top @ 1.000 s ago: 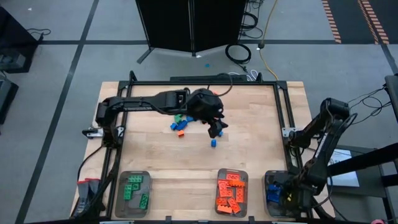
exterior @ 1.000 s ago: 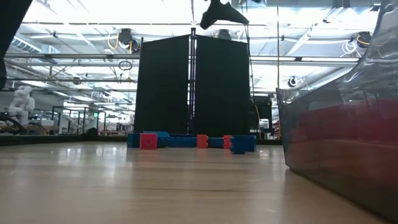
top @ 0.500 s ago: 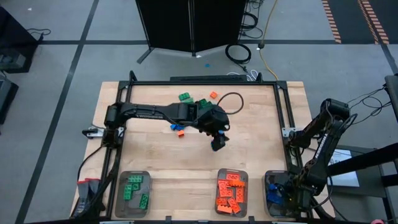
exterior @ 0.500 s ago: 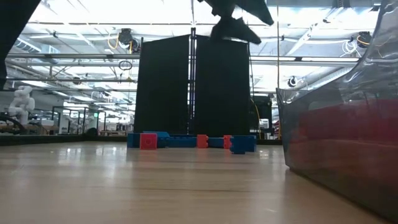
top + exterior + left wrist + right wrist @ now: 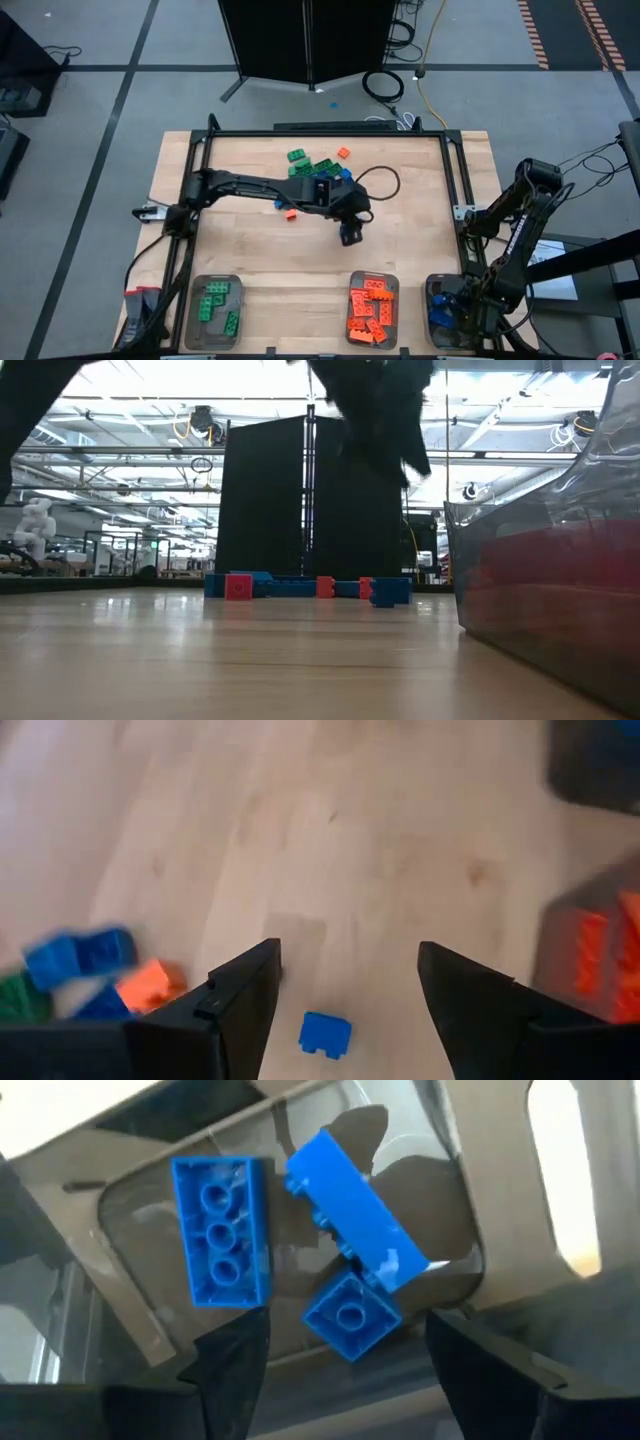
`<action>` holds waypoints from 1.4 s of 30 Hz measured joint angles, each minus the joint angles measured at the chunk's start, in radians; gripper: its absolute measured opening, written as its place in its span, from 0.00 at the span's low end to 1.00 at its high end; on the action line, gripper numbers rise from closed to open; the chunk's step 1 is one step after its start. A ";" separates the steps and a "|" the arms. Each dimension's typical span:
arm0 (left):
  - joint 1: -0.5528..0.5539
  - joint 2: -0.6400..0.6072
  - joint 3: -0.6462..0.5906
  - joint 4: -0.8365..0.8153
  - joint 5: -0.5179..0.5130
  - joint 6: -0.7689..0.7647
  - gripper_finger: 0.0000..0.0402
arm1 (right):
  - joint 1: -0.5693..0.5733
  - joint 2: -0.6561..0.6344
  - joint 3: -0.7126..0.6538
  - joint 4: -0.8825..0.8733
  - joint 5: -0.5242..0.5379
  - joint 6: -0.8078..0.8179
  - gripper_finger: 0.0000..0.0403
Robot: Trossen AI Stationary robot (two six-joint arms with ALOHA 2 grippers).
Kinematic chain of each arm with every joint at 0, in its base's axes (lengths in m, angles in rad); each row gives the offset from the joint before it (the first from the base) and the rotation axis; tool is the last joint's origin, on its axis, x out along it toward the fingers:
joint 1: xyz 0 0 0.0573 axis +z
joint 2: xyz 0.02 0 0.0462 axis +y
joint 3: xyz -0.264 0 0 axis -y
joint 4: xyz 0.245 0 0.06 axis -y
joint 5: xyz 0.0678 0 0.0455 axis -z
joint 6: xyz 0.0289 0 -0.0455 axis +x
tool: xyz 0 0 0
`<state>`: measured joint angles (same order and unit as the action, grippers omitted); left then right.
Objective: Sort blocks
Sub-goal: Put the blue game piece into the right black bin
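My left gripper (image 5: 349,235) hangs open above the middle of the table, tipped downward. A lone blue block (image 5: 325,1033) lies flat on the wood below, in the gap between its fingers and untouched. In the low view the gripper (image 5: 385,430) is well above the table. More blocks lie in a loose group (image 5: 318,165) farther back: green, orange and blue. My right gripper (image 5: 452,305) points down, open, over the blue tray (image 5: 437,287). Three blue blocks (image 5: 220,1230) lie in that tray below its fingers.
Three clear trays stand along the near edge: one with green blocks (image 5: 213,310), one with orange blocks (image 5: 372,308), and the blue one at the right. A black metal frame (image 5: 455,180) borders the table. Bare wood lies between the loose blocks and the trays.
My left gripper has come down and moved toward the table's near edge, tipping further downward, and now hangs over the lone blue block. The arm's move has uncovered the green and orange blocks farther back. No block has moved.
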<state>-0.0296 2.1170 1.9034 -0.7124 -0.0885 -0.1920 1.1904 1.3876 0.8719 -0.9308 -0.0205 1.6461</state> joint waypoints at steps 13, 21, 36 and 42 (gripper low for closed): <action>-0.081 0.156 -0.002 -0.070 -0.068 0.077 0.60 | 0.000 0.000 0.000 -0.011 0.050 0.015 0.66; -0.074 0.168 -0.001 -0.114 -0.180 0.181 0.60 | 0.000 0.000 0.000 -0.018 0.051 0.017 0.66; -0.049 0.172 -0.001 -0.102 -0.098 0.254 0.60 | 0.000 0.000 0.000 -0.025 0.082 0.054 0.66; -0.026 0.174 -0.001 -0.079 -0.096 0.258 0.60 | 0.000 0.000 0.000 -0.025 0.082 0.053 0.66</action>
<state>-0.0557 2.2913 1.9022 -0.7912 -0.1840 0.0659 1.1902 1.3876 0.8719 -0.9562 0.0612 1.6987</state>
